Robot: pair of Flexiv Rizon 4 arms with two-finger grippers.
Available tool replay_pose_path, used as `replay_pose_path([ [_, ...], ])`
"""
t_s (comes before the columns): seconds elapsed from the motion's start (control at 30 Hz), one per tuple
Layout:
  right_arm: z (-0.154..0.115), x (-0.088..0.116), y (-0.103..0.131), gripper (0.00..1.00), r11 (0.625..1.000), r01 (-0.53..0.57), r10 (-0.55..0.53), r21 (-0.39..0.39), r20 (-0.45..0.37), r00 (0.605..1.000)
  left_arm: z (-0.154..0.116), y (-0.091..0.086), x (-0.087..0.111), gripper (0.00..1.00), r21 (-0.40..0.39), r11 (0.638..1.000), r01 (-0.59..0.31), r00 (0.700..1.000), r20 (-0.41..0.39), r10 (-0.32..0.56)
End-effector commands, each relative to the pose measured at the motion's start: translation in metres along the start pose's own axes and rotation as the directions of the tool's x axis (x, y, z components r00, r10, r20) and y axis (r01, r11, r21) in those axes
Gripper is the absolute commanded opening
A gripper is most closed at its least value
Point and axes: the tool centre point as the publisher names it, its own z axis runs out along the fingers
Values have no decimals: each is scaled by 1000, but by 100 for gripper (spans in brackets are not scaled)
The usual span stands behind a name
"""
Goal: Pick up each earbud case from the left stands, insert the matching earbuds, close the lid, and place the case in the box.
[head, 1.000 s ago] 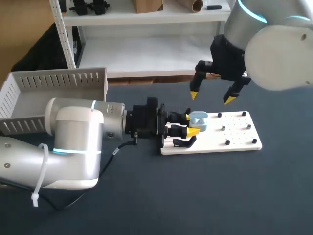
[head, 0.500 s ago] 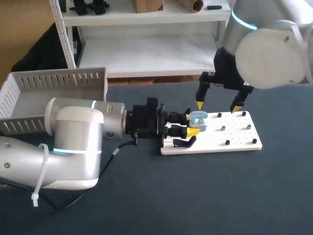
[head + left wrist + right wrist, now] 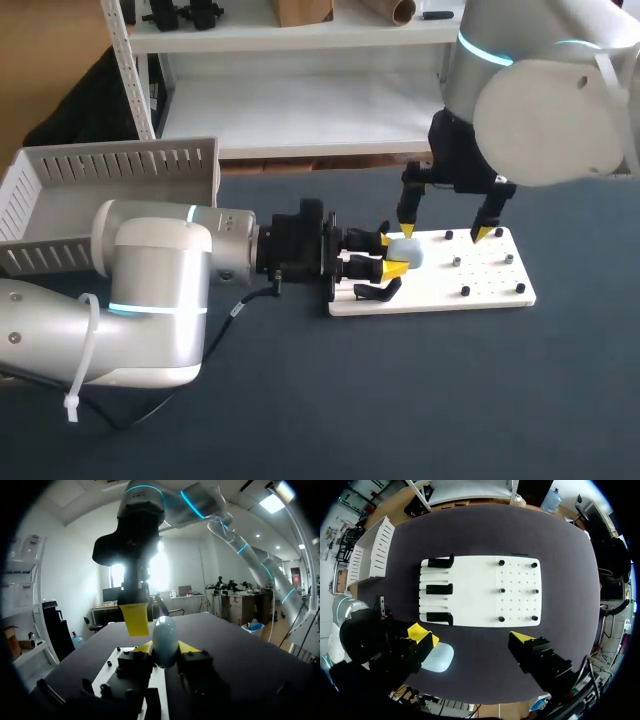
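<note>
A pale blue earbud case point(image 3: 409, 253) hangs over the left part of the white board point(image 3: 480, 285), its lid down. My left gripper point(image 3: 391, 255) is shut on it from both sides; in the left wrist view the case point(image 3: 164, 639) stands upright between the yellow tips. My right gripper point(image 3: 443, 231) hangs open just above, one yellow fingertip point(image 3: 405, 229) close beside the case, the other fingertip point(image 3: 483, 234) over the board. In the right wrist view the case point(image 3: 439, 658) lies by one fingertip point(image 3: 421, 634). No earbuds show.
Three black stands point(image 3: 439, 588) line the board's left edge and several black pegs point(image 3: 465, 291) dot its right half. A grey slotted box point(image 3: 110, 185) sits at the table's far left, behind my left arm. Dark tabletop runs along the front.
My right gripper has come down and toward me, from above the board's far edge to beside the case, staying open. My left arm and the case have not moved.
</note>
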Motion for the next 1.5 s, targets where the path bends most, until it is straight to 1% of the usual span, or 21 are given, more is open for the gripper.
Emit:
replay_pose_path([
  [0.03, -11, 5, -7, 100, 1000, -6, 7, -27, 41, 999, 0, 0, 1, 0, -3, 1000, -2, 1000, 2, 2],
  [0.17, -32, 2, -14, 100, 996, -10, 20, -92, 112, 993, 0, 0, 1, 0, -3, 1000, -2, 1000, 2, 2],
  [0.27, -46, 3, -23, 100, 988, 19, 5, -150, 157, 988, 0, 0, 1, 0, -3, 1000, -2, 1000, 2, 2],
  [0.37, -54, 6, -33, 100, 982, 50, -14, -184, 194, 981, 0, 0, 1, 0, -3, 1000, -2, 1000, 2, 2],
  [0.5, -61, 8, -47, 100, 972, 38, 17, -230, 233, 972, -33, 6, -15, 0, -74, 997, -39, 998, -45, 35],
  [0.7, -61, 8, -47, 100, 972, 38, 17, -230, 233, 972, -87, 12, -45, 0, -160, 981, -109, 984, -158, 83],
  [0.8, -61, 8, -47, 100, 972, 38, 17, -230, 233, 972, -117, 17, -57, 0, -207, 968, -139, 970, -227, 91],
  [0.87, -61, 8, -47, 100, 972, 38, 17, -230, 233, 972, -139, 23, -65, 0, -242, 957, -160, 954, -288, 87],
  [1.0, -61, 8, -47, 100, 972, 38, 17, -230, 233, 972, -170, 38, -75, 0, -301, 936, -182, 934, -352, 69],
  [1.1, -61, 8, -47, 100, 972, 38, 17, -230, 233, 972, -188, 51, -76, 0, -356, 917, -182, 927, -372, 39],
  [1.2, -61, 8, -47, 100, 972, 38, 17, -230, 233, 972, -210, 67, -71, 0, -424, 891, -163, 928, -373, -8],
  [1.27, -61, 8, -47, 100, 972, 38, 17, -230, 233, 972, -220, 72, -68, 0, -458, 876, -151, 926, -376, -37],
  [1.4, -61, 8, -47, 100, 972, 38, 17, -230, 233, 972, -250, 88, -59, 0, -525, 844, -107, 932, -348, -98],
  [1.43, -61, 8, -47, 100, 972, 38, 17, -230, 233, 972, -256, 92, -56, 0, -535, 839, -99, 930, -350, -114],
  [1.5, -61, 8, -47, 100, 972, 38, 17, -230, 233, 972, -268, 98, -50, 0, -561, 825, -62, 937, -317, -145],
])
